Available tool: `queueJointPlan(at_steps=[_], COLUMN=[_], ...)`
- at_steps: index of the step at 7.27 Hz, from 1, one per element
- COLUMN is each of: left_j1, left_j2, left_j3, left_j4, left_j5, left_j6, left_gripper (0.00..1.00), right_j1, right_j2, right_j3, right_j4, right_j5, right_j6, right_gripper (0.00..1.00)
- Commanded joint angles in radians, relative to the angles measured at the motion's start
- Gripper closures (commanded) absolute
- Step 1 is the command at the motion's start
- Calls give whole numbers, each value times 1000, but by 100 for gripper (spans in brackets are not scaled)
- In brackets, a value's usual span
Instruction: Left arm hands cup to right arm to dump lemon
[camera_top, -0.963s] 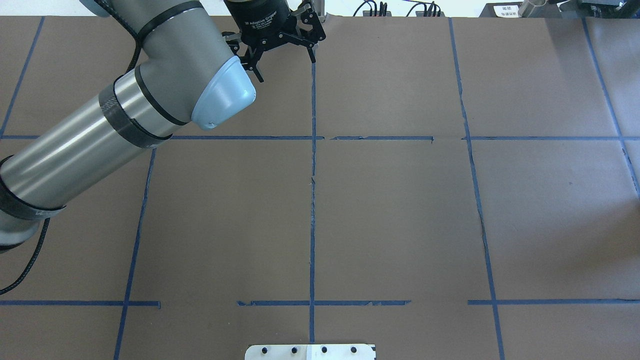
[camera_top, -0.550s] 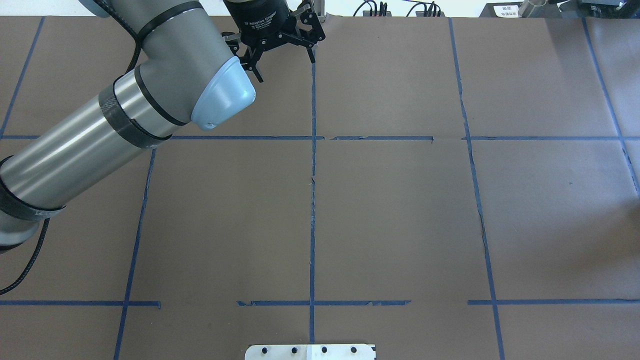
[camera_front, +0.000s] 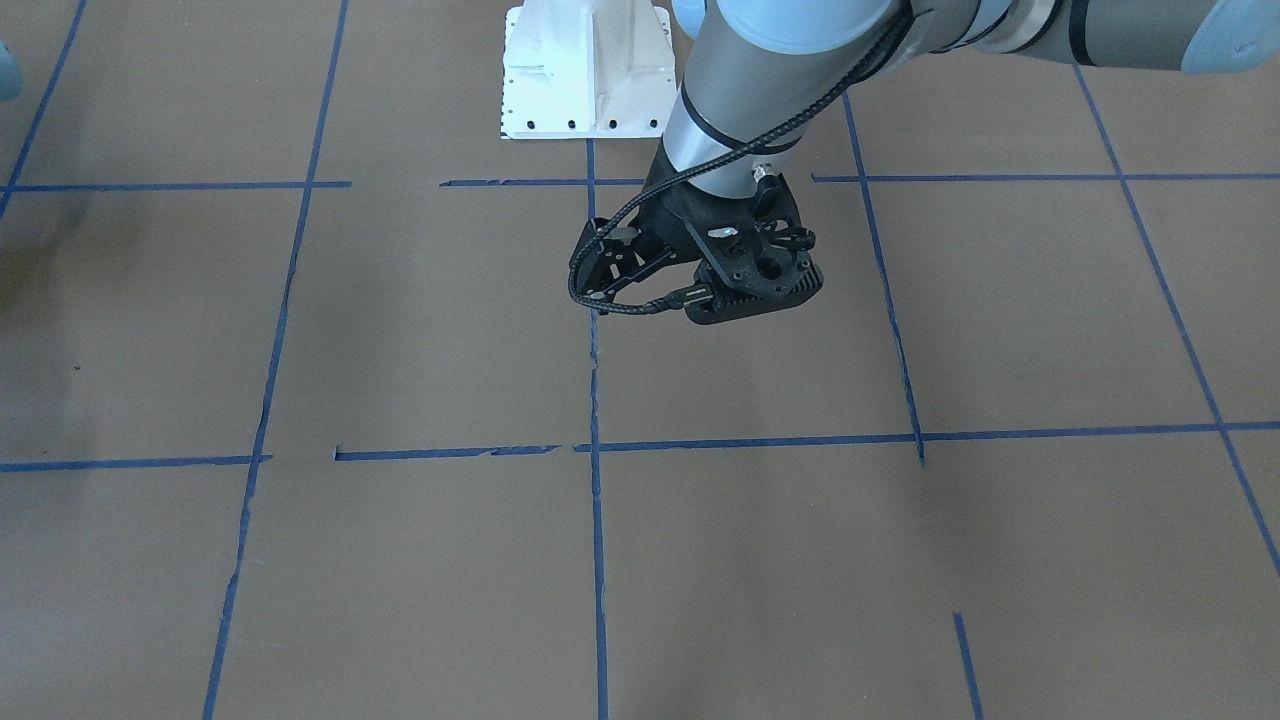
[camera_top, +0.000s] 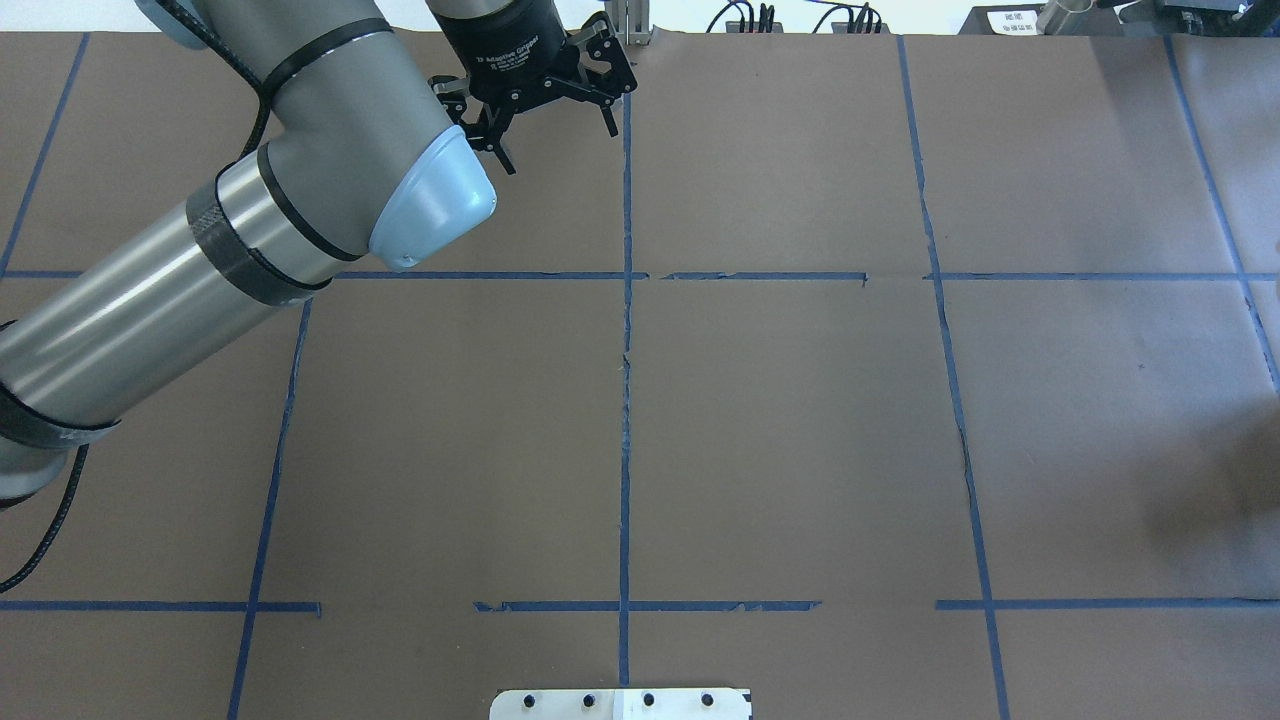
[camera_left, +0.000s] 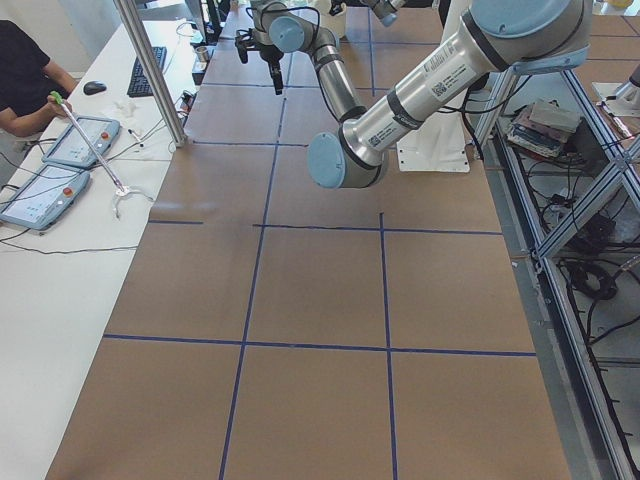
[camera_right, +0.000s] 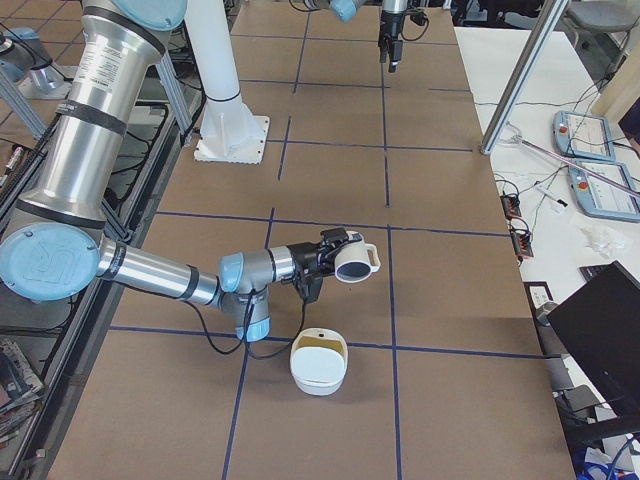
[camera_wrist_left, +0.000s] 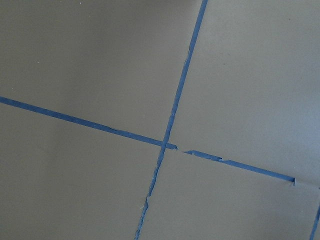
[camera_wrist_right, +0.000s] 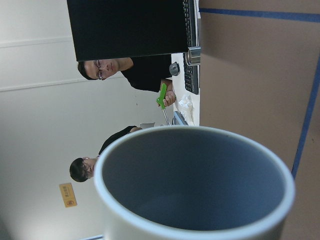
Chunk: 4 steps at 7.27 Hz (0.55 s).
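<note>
Left gripper (camera_top: 562, 150): white print "Adaptive Gripper" on its black body, small illegible mark before it. Label strip on left arm (camera_left: 432, 88), up from that gripper: print too small to read.

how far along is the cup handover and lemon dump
Done: the handover looks finished; the left hand is open, empty and far from the cup. In hand: the cup is at the right hand, tipped sideways near a white bowl, its inside looking empty. Left: no lemon shows anywhere, so I cannot tell whether dumping is done.
</note>
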Motion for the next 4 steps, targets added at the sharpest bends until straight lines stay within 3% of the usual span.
queueJointPlan(at_steps=[1,3,4], left_j1=[1,2,2], left_j2=[0,-3,-5], left_j3=[-3,0,3], left_j4=[-2,-4,-5], left_j5=[-1,-1,-1], left_j6=[-3,-3,-3], left_gripper=[0,0,0], right_j1=[-4,-44,-102], right_j2=[109,295,422], right_j3=[217,222,216], right_j4=[-446,-644,-762], right_j5=[-3,-26,-87], right_j6=[-359,-664,-726], right_gripper=[78,78,78])
